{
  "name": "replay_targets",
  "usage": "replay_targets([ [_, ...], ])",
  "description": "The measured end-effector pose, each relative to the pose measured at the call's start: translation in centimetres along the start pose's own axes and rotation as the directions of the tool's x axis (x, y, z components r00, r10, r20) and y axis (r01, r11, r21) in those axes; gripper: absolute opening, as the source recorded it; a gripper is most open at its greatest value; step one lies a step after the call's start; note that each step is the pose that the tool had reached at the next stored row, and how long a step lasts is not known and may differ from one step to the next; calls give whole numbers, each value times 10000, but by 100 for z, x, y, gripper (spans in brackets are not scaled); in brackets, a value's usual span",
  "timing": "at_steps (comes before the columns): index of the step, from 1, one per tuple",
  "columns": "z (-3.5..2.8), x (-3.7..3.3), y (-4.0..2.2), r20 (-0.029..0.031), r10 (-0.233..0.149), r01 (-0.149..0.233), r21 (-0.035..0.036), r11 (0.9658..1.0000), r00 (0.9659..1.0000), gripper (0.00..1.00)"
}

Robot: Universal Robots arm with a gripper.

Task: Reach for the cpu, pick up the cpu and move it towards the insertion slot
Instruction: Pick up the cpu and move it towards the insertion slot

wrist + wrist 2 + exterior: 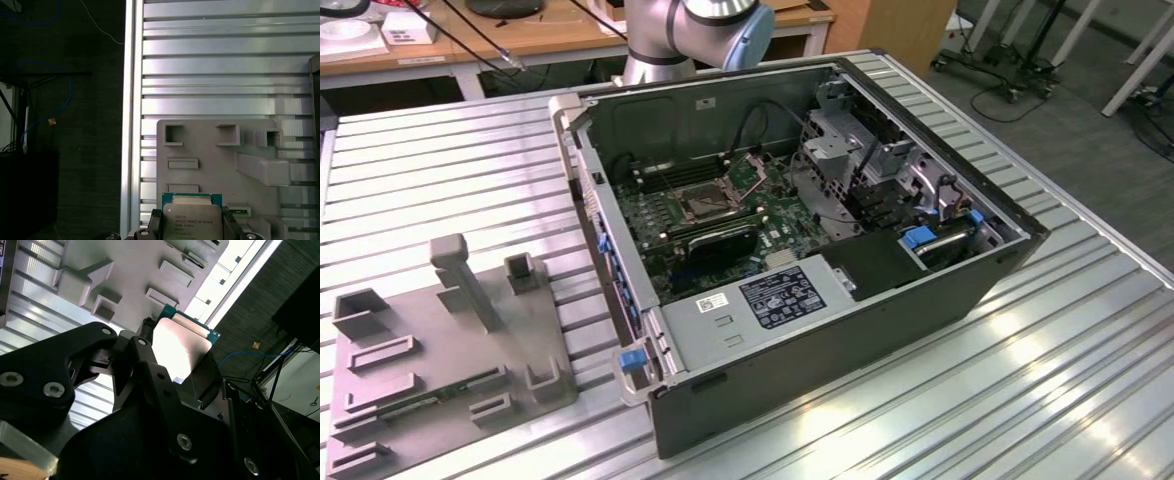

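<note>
At the exterior view's left, a grey moulded tray (454, 350) sits on the ribbed metal bench (440, 160). A narrow green circuit strip (434, 397) lies in one of its recesses, and upright posts rise from its far side. Toward the middle, an open black computer case (854, 330) rests on the same bench with its interior facing up. Inside, a green circuit board (767, 200) carries the insertion slot (698, 203), a dark square socket in a shiny metal frame, with long black memory slots (714, 232) just beside it. A silver power supply (761, 300) with a label fills the near end of the case. Behind the case the grey robot arm (680, 30) rises past the picture's edge. Further to the exterior view's right, metal drive bays (854, 150) line the case's side. In both wrist views the black jaws are clenched on the cpu (192, 222), gripping it by two opposite edges. In the first wrist view its silvery printed face looks at the camera, a green rim showing along one edge. The tray (220, 150) and bench (225, 65) lie beyond it, apart from the chip. In the second wrist view the cpu (182, 347) catches bright glare between the jaws, with the tray (115, 270) behind.
</note>
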State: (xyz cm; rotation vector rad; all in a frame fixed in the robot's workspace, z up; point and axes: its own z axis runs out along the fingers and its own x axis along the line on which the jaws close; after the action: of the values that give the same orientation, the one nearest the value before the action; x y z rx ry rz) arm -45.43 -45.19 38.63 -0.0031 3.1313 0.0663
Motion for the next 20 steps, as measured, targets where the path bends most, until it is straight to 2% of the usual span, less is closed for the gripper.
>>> replay_targets([
  [9,-1,0,0,-1,-1,1,0,10000,10000,55],
  [20,1,-152,0,0,0,0,0,10000,10000,55],
])
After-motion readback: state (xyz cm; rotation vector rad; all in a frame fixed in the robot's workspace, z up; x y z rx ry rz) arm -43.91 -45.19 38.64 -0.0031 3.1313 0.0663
